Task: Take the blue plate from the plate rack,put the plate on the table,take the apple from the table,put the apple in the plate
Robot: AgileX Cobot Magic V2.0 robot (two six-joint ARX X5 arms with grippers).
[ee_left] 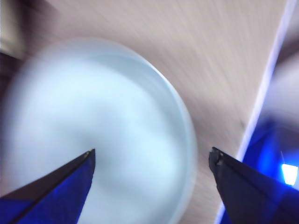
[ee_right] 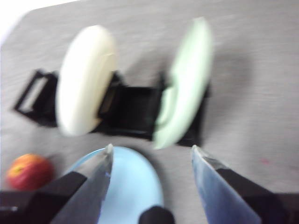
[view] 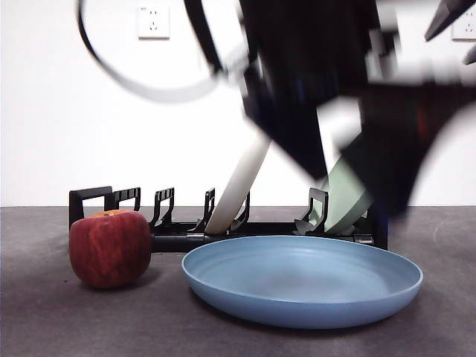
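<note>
The blue plate (view: 302,288) lies flat on the bench (view: 44,320) in front of the plate rack (view: 93,199), so the plate step looks done. The apple (view: 110,248) sits at the plate's nine o'clock, untouched. Both the left gripper (ee_left: 152,161) and right gripper (ee_right: 150,156) have their jaws spread and empty; next, one must descend over the apple.

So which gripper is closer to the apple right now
Likely the left gripper, though the right gripper's view shows the apple off to one side, beside the blue plate. The left gripper hangs over the plate, apple out of its view.
</note>
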